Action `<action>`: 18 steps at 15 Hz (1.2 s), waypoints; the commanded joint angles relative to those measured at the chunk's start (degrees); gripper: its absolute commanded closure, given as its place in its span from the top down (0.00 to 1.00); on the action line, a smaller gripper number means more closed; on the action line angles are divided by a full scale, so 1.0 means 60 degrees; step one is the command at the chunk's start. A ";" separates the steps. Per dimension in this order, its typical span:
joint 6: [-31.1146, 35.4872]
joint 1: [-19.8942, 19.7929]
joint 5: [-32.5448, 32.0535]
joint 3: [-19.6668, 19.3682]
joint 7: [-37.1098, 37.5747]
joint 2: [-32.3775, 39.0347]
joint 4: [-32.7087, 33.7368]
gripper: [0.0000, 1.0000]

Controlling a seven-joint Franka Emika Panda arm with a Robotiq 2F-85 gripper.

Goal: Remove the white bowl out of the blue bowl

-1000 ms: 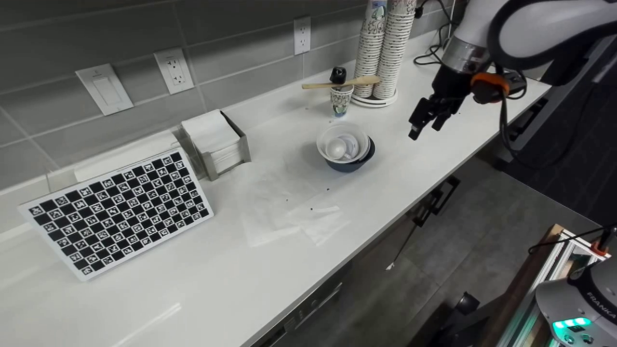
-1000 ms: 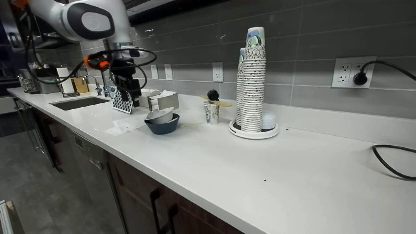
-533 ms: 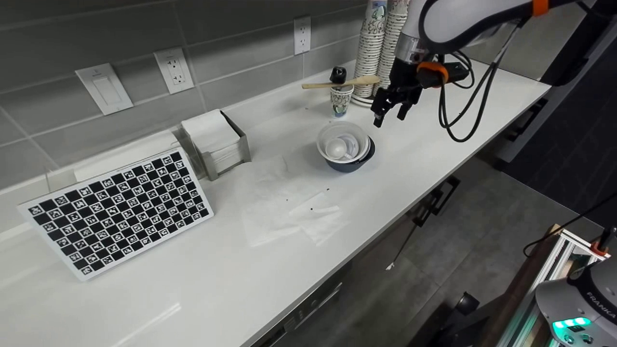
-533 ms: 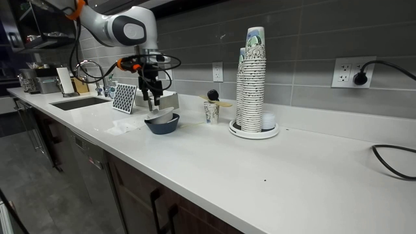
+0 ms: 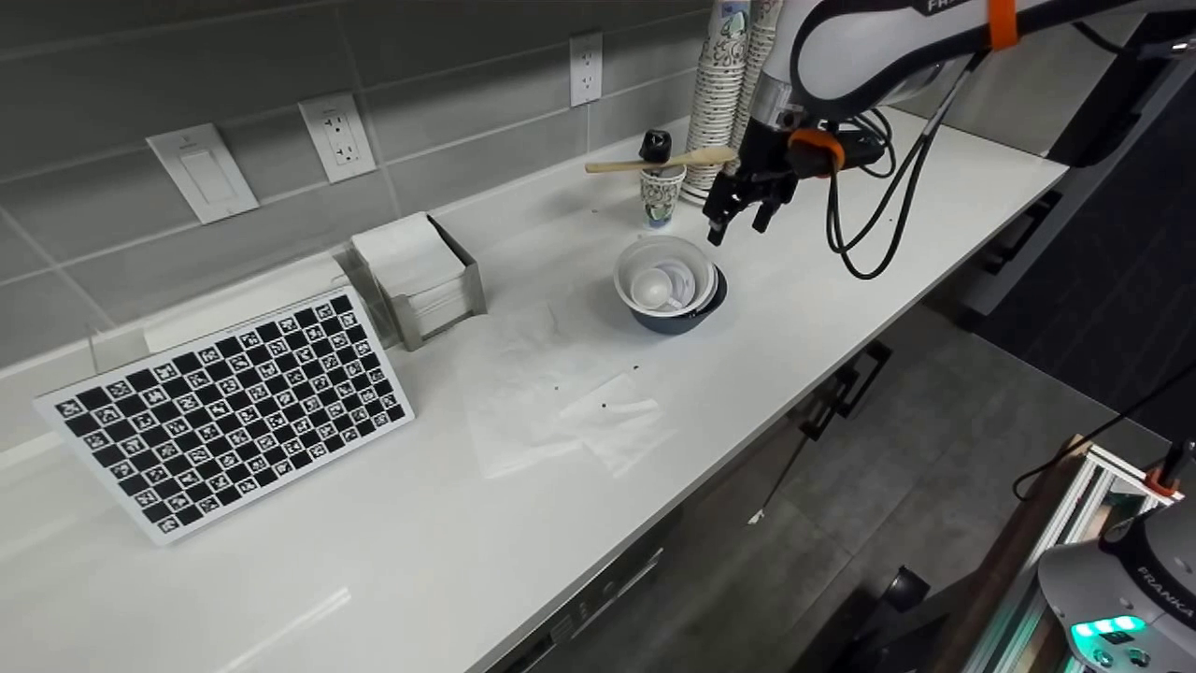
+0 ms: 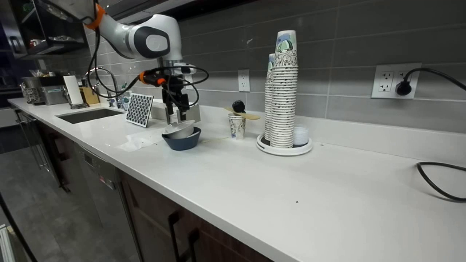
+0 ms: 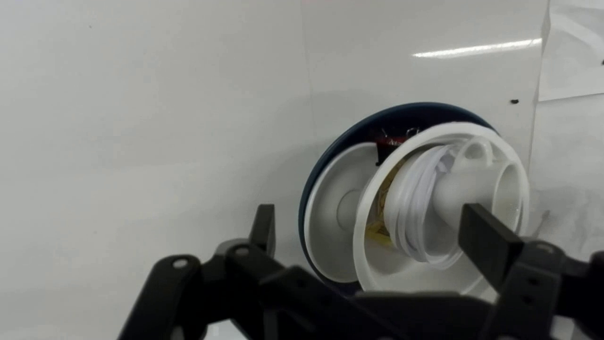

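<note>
The blue bowl stands on the counter in both exterior views point(image 5: 668, 325) point(image 6: 183, 143) and in the wrist view point(image 7: 401, 121). The white bowl point(image 5: 665, 249) point(image 6: 185, 133) point(image 7: 424, 278) sits tilted in it, its rim overhanging one side. The white bowl holds a small white cup point(image 7: 467, 189) with a handle and several nested white round pieces point(image 7: 410, 212). A shallow white dish point(image 7: 325, 212) lies beneath, inside the blue bowl. My gripper point(image 5: 739, 227) point(image 6: 175, 117) point(image 7: 373, 231) is open and empty above the bowls. In the wrist view its fingers frame the bowls without visible contact.
A paper cup point(image 5: 660, 198) with a wooden utensil point(image 5: 612, 166) across it stands behind the bowls, near tall stacks of paper cups point(image 6: 283, 105). A napkin holder point(image 5: 476, 285), a checkered board point(image 5: 224, 411) and thin paper sheets point(image 5: 533, 421) lie to one side.
My gripper has moved across the counter towards the bowls, mostly in the first half second, then slightly more. It stays open. The bowls have not moved.
</note>
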 commanded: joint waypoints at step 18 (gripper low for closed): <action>0.0953 0.0179 0.0211 0.0047 0.0943 0.1957 0.1128 0.12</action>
